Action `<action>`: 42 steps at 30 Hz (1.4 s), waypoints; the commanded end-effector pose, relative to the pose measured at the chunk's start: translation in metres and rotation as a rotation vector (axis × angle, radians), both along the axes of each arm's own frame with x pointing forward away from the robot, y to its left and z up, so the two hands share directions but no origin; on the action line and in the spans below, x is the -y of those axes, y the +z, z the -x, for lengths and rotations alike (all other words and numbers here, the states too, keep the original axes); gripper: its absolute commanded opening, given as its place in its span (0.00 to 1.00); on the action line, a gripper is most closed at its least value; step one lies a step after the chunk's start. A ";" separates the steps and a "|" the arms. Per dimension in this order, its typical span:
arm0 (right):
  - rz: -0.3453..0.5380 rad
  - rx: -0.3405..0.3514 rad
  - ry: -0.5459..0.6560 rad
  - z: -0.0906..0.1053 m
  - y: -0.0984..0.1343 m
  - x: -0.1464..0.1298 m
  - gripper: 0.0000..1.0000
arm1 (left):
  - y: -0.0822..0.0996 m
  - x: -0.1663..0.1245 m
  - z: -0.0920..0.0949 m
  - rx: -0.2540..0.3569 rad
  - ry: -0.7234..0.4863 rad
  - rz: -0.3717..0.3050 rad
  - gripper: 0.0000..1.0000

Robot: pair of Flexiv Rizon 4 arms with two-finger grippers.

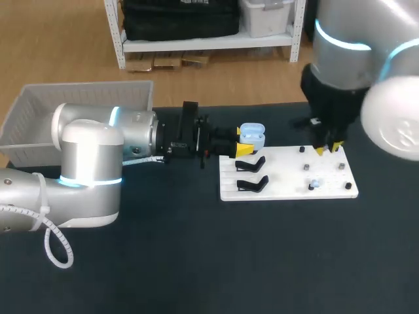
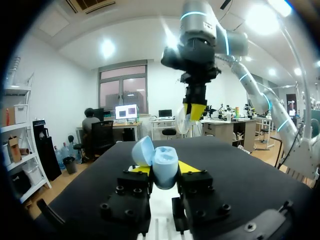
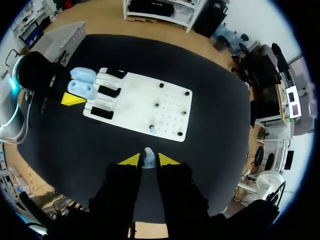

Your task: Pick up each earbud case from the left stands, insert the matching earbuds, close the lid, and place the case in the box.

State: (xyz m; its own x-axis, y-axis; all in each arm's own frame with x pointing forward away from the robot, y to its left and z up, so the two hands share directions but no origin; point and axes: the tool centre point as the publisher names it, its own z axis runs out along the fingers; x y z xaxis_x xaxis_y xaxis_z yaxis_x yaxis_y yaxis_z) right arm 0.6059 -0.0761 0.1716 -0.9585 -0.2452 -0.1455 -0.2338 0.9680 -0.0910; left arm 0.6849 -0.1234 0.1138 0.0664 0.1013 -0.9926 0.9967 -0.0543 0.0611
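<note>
Bright, even light from ceiling lamps [image 2: 107,48], which glare white

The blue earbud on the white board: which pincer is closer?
Right. The right pincer, gripping another earbud, hangs above the board near the earbud; the left pincer is by the stands, holding the open case.

Your head camera looks down from behind onto the counter [image 1: 196,261]. Left wrist camera sits low, facing across it; right wrist camera looks down from high. All share the earbud case [image 1: 252,136].
</note>
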 end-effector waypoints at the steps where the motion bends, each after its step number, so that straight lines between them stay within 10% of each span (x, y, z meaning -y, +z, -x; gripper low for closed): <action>1: 0.013 -0.027 -0.006 0.000 0.005 -0.013 0.00 | -0.001 0.000 0.000 0.003 0.001 0.005 0.00; 16: 0.013 -0.027 -0.006 0.000 0.005 -0.013 0.00 | -0.001 0.000 0.000 0.003 0.001 0.005 0.00; 29: -0.085 -0.049 -0.435 -0.024 0.018 -0.052 0.00 | -0.001 0.000 0.000 0.003 0.001 0.005 0.00; 42: -0.117 -0.043 -0.486 -0.024 0.021 -0.051 0.00 | -0.006 0.004 0.005 0.000 0.022 0.027 0.00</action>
State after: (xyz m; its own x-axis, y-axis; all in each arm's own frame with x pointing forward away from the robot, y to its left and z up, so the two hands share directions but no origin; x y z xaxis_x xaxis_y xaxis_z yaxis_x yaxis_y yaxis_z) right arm 0.6318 -0.0243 0.1931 -0.9648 0.2443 -0.0973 0.2433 0.9697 0.0226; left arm 0.6838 -0.1260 0.1100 0.0610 0.0825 -0.9947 0.9973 -0.0449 0.0575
